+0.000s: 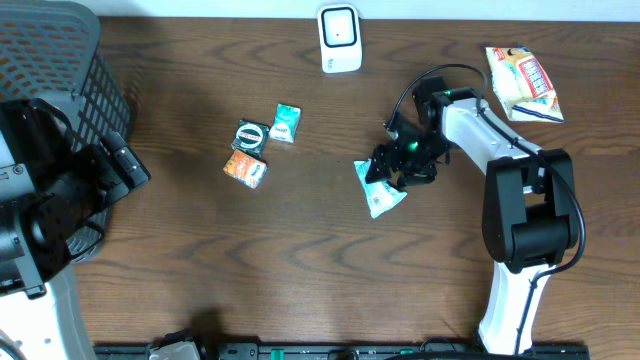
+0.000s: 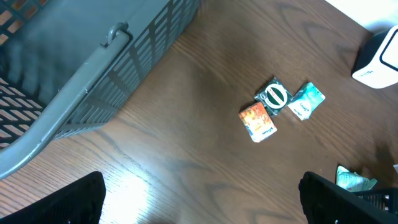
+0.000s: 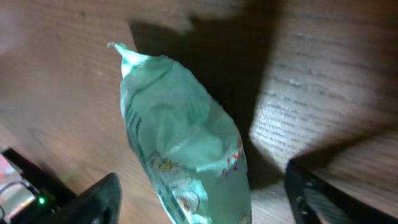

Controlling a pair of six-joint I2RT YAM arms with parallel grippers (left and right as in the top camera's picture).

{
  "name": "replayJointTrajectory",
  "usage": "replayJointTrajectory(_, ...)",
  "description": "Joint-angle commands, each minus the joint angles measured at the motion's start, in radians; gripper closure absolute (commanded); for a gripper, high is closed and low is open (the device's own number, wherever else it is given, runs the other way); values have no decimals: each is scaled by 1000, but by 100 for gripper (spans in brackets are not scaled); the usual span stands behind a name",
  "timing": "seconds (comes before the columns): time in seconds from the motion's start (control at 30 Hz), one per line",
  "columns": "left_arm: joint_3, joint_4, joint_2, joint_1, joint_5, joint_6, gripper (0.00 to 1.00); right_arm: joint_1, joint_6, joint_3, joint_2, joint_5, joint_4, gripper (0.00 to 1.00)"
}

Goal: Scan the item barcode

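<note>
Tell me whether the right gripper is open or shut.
Open. The right gripper has its fingers wide apart on either side of the green packet, not touching it.

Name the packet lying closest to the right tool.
The pale green packet, directly beneath the right tool. The three small packets sit clustered farther left, and the red-and-white bag lies apart near the table's corner.

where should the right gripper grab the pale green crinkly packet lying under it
Across the puffy middle of the pale green crinkly packet, straight from above: it lies flat on the wooden table, and the right gripper hangs open astride its narrow width.
</note>
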Motion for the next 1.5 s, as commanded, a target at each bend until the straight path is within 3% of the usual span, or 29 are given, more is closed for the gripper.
replayJointTrajectory(0.0,-9,-2,0,5,-10,-2,2,10,1,-21,5,16,17,29)
replayJointTrajectory(0.1,-9,-2,0,5,-10,-2,2,10,1,-21,5,16,21,39)
replayJointTrajectory(0.3,-9,-2,0,5,-10,-2,3,28,9,-23,7,17,48,48)
replayJointTrajectory(0.47,-9,-2,0,5,-10,-2,2,56,73,-28,7,55,76,70)
replayJointTrajectory(0.57,-9,-2,0,5,-10,-2,2,72,94,-32,7,54,88,99)
replayJointTrajectory(0.7,-9,-2,0,5,-10,-2,2,80,106,-27,6,18,90,99)
replayJointTrajectory(1.0,-9,-2,0,5,-10,-2,2,-8,59,58,-78,-312,87,99)
replayJointTrajectory(1.47,-9,-2,0,5,-10,-2,2,-23,87,69,-354,-430,156,99)
